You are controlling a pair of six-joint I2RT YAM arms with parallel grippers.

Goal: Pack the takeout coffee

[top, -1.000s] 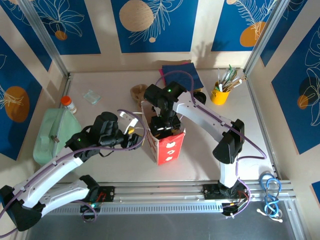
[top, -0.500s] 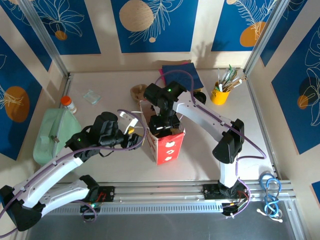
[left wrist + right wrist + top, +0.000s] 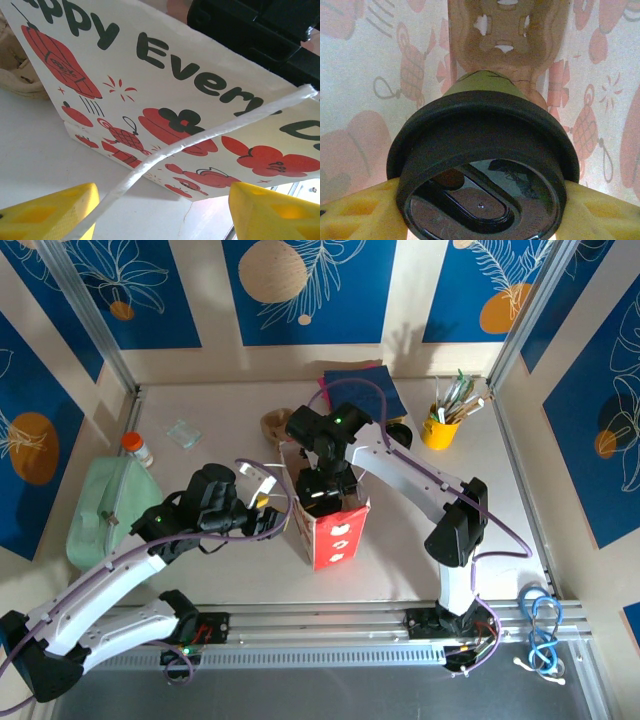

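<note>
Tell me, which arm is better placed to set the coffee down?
Right: the right gripper grips the takeout coffee inside the bag, above the pulp carrier. The left gripper straddles the handle.

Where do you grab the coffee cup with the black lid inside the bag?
By its round black plastic lid, from straight above, one finger on each side. The paper coffee cup stands upright inside the tall red-and-white paper bag, which opens only upward. The right tool grips it that way.

1 camera looked down on the surface (image 3: 400,560) from high above its near edge. 2 wrist cameras viewed the same bag (image 3: 338,535) closely, left outside, right inside.
</note>
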